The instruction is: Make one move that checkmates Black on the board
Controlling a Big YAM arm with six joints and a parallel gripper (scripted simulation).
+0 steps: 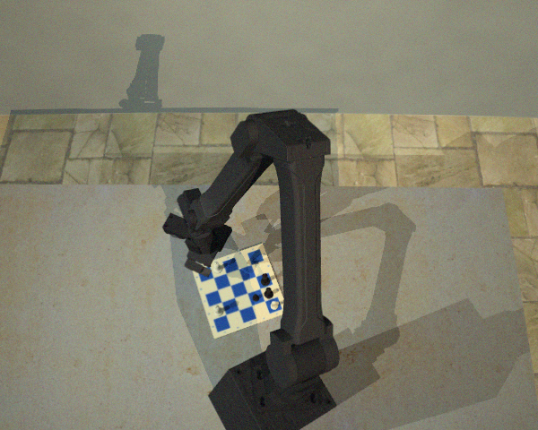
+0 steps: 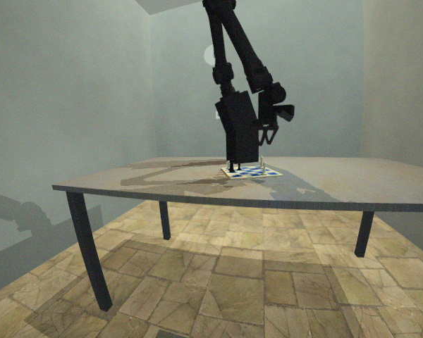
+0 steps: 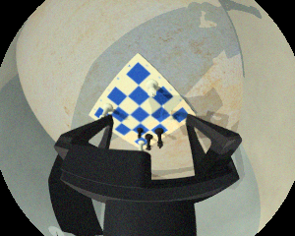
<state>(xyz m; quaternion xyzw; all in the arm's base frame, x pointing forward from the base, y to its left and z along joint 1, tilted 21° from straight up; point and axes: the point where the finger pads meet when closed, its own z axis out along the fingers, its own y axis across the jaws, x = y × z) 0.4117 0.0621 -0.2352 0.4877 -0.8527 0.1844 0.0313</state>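
A small blue-and-cream chessboard (image 1: 238, 288) lies on the table next to the arm's base. Three black pieces (image 1: 264, 288) stand close together near its right edge, with a white piece (image 1: 273, 305) just in front of them. Another white piece (image 1: 218, 267) stands at the far left corner and a third (image 1: 219, 308) at the near left side. My gripper (image 1: 195, 265) is open and empty, hanging above the far left corner of the board, close to the white piece there. It also shows in the side view (image 2: 268, 137) and in the wrist view (image 3: 149, 137), with the board (image 3: 143, 106) below.
The arm's base (image 1: 272, 393) stands on the table just in front of the board, and its upright link (image 1: 301, 250) hides at most the board's near right corner. The table edge lies fairly close beyond the board and farther off on the other sides.
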